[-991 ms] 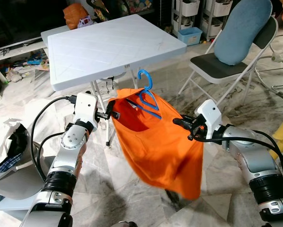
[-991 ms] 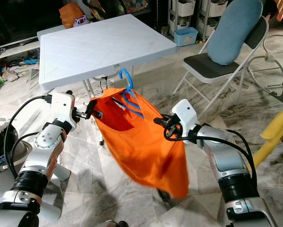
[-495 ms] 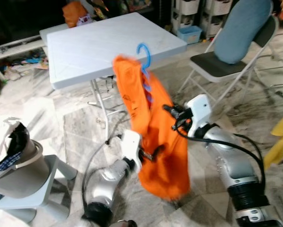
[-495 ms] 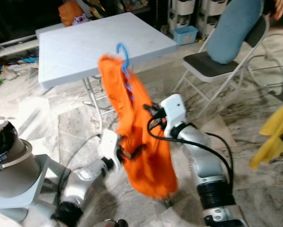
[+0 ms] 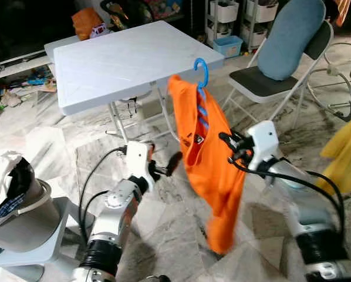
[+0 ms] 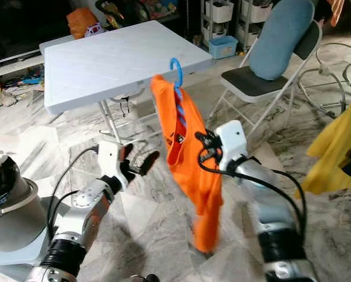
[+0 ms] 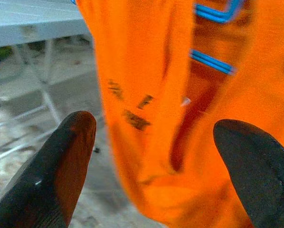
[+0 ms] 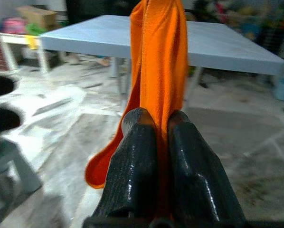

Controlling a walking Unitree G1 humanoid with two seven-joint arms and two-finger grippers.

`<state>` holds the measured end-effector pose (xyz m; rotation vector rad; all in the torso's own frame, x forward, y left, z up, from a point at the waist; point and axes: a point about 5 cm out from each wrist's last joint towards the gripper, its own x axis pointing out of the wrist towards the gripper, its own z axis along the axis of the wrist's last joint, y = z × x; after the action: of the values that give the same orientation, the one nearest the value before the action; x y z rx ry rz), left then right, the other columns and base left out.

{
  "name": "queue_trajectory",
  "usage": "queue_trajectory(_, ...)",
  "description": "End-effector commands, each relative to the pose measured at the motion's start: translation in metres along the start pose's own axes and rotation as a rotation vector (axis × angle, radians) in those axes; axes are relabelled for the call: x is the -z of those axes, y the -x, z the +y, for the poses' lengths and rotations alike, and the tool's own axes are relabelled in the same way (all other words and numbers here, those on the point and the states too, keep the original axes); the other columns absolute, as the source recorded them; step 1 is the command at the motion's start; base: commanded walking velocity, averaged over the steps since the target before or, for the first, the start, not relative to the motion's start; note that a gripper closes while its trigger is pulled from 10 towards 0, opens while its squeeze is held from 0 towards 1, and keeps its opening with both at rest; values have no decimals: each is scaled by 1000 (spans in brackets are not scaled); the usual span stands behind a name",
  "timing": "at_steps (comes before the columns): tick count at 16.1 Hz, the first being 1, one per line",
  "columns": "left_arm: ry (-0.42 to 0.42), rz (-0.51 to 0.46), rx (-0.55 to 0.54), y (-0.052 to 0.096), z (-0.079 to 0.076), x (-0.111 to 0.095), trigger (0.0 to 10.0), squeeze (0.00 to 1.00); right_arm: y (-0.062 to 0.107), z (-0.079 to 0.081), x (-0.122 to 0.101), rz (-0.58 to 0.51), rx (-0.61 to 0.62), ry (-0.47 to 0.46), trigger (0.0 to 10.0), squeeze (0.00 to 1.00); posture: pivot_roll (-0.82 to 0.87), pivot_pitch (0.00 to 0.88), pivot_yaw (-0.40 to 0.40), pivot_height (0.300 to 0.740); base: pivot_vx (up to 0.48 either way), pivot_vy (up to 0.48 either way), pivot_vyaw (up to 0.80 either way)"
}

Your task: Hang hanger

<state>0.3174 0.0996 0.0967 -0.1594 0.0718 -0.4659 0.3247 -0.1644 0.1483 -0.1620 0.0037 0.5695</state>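
The right pincer (image 5: 229, 143) grips the orange shirt (image 5: 208, 170) on its blue hanger (image 5: 200, 69) beside the worktop (image 5: 128, 56); the left pincer (image 5: 171, 165) is wide. Keep the hook upright while carrying.

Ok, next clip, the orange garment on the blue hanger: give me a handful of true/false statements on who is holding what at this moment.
1. The right pincer is shut on the orange garment. True.
2. The left pincer is gripping the garment too. False: its fingers are spread open, with the cloth in front of them and not between them.
3. The blue hanger has its hook over the edge of the white table. False: the hook is up in the air, in front of the table.
4. The garment hangs clear of the floor. True.
5. A folding chair with a blue cushion stands on the robot's right, past the garment. True.
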Motion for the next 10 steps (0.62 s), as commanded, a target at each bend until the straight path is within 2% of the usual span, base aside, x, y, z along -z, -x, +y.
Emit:
queue_trajectory(1, -17, -3, -64, 3, 10, 0, 10000, 0, 2, 7, -17, -76, -104, 32, 10000, 0, -104, 0, 132, 740, 0, 0, 0)
queue_trajectory(2, -36, 3, -89, 5, 13, 1, 10000, 0, 7, 5, -19, -82, -142, 36, 10000, 0, -104, 0, 132, 740, 0, 0, 0)
queue_trajectory(3, -30, 7, -146, 11, 21, 3, 10000, 0, 21, 1, -23, -92, -224, 31, 10000, 0, -101, 0, 127, 740, 0, 0, 0)
queue_trajectory(5, -70, -10, -246, 20, 38, 1, 10000, 0, 38, -9, -27, -83, -299, 32, 10000, 0, -101, 0, 127, 740, 0, 0, 0)
queue_trajectory(7, -88, -39, -332, 27, 54, -4, 10000, 0, 49, -22, -28, -54, -326, 45, 10000, 0, -101, 0, 128, 740, 0, 0, 0)
queue_trajectory(8, -106, -58, -385, 32, 65, -8, 10000, 0, 59, -27, -30, -40, -377, 35, 10000, 0, -100, 0, 127, 740, 0, 0, 0)
queue_trajectory(10, -108, -75, -420, 34, 71, -11, 10000, 0, 65, -32, -31, -17, -390, 30, 10000, 0, -100, 0, 127, 740, 0, 0, 0)
